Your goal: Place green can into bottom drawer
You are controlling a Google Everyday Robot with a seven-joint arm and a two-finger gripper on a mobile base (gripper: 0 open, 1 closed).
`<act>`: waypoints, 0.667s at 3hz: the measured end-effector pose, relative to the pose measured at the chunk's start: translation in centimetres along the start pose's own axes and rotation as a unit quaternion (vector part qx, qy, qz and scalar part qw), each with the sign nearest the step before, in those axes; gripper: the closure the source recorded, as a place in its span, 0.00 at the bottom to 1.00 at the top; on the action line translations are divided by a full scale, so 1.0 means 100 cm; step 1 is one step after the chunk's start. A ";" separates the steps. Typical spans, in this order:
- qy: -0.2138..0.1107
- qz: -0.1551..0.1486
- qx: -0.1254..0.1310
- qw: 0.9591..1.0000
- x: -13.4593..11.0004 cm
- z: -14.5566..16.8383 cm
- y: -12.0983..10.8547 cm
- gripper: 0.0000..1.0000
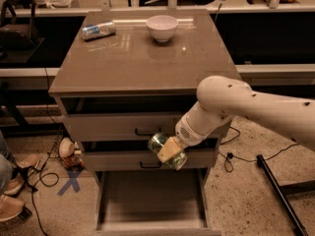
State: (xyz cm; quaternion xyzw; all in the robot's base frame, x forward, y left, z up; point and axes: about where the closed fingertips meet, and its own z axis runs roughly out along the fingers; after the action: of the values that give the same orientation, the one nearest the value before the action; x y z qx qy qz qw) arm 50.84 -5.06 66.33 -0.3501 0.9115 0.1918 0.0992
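Arm (256, 107): glossy off-white moulded shell in thick rounded segments; bulbous joint, small dark dots scattered along top; ribbed wrist collar with perforated grille patch. Gripper (168, 151): tan blocky finger pad, below front edge of tabletop (133, 58), nearer right front corner.

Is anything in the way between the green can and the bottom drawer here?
Nothing visible. The gripper holds the green can in front of the middle drawer, above the open bottom drawer, whose floor is bare.

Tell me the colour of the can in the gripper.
Mottled green and white, in the camera view; the gripper holds the green can before the middle drawer.
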 end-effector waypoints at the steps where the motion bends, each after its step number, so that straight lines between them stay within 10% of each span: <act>1: 0.000 0.000 0.000 1.000 0.000 0.000 0.000 1.00; 2: 0.029 0.017 0.005 0.999 0.017 0.039 -0.011 1.00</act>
State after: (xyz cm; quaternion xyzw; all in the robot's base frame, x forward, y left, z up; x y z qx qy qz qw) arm 50.50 -5.24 61.94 -0.3392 0.9207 0.1791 0.0713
